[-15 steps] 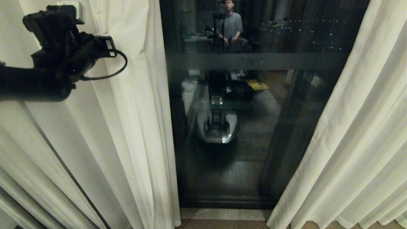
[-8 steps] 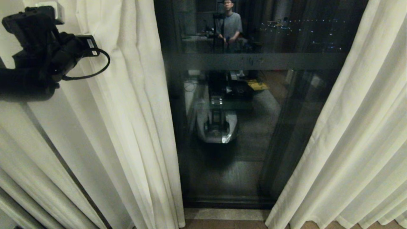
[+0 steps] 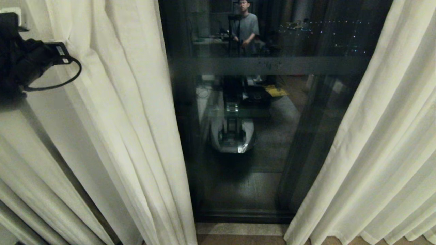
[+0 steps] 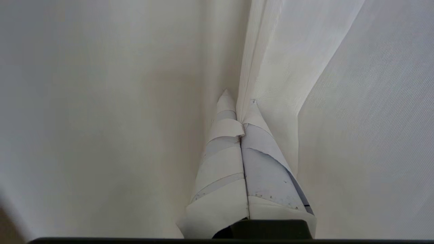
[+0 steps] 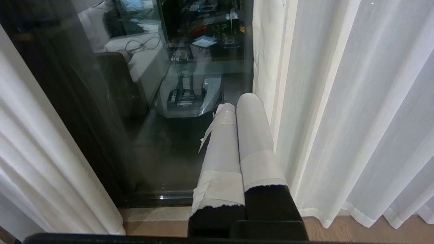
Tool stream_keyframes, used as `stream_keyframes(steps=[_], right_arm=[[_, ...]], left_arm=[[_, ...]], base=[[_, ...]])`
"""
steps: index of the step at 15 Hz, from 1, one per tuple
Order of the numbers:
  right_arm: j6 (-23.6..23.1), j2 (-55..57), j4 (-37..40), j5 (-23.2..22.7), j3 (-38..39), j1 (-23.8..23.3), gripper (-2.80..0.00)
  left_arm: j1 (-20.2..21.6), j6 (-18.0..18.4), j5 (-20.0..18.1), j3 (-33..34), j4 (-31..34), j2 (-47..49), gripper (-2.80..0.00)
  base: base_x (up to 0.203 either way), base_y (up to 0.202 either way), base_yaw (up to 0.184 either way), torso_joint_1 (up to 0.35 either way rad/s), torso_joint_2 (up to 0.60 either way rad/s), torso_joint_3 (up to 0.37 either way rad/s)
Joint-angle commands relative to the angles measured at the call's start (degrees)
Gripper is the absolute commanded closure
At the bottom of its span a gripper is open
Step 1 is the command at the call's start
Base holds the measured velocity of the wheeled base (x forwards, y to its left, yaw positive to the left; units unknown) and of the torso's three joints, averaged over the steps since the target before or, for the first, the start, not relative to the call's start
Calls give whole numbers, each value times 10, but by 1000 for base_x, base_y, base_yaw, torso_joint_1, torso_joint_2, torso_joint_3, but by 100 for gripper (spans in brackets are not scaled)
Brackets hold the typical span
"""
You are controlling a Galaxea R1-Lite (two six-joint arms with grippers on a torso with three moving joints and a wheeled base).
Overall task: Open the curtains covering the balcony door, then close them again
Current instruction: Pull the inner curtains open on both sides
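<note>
Two cream-white curtains hang parted over the balcony door (image 3: pixel 245 177), the left curtain (image 3: pixel 129 102) and the right curtain (image 3: pixel 381 136). Dark glass shows between them. My left arm (image 3: pixel 20 58) reaches in at the upper left, against the left curtain. In the left wrist view my left gripper (image 4: pixel 239 98) is shut on a vertical fold of that curtain (image 4: pixel 257 51), its taped fingertips (image 4: pixel 225 101) pinching the edge. My right gripper (image 5: pixel 235 103) is shut and empty. It hangs low before the glass (image 5: pixel 135 135), just beside the right curtain's inner edge (image 5: pixel 271 67).
The glass reflects a person (image 3: pixel 246 25) standing in the room behind, and my own base (image 3: pixel 233 136). A frosted band (image 3: pixel 272 65) crosses the door. A pale stone threshold (image 3: pixel 238 228) and wood floor (image 5: pixel 339 234) lie below the curtains' hems.
My left arm has swung to the left, dragging the pinched fold with it. The left curtain's inner edge has shifted left near the top, baring more glass. The right arm is still.
</note>
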State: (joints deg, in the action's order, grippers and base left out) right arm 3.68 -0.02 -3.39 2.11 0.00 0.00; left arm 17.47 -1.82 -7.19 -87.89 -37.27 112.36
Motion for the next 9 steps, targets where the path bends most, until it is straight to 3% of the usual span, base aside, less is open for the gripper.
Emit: stream_keyframes(steps=[1,9], right_arm=[[0,0,0,0,0,0,0],[0,0,0,0,0,0,0]], left_arm=[[32,0,-16,-6,1,13,0],[159,-11,-82,-46,3,70,0]], base=[[0,0,0,0,0,0],[0,0,0,0,0,0]])
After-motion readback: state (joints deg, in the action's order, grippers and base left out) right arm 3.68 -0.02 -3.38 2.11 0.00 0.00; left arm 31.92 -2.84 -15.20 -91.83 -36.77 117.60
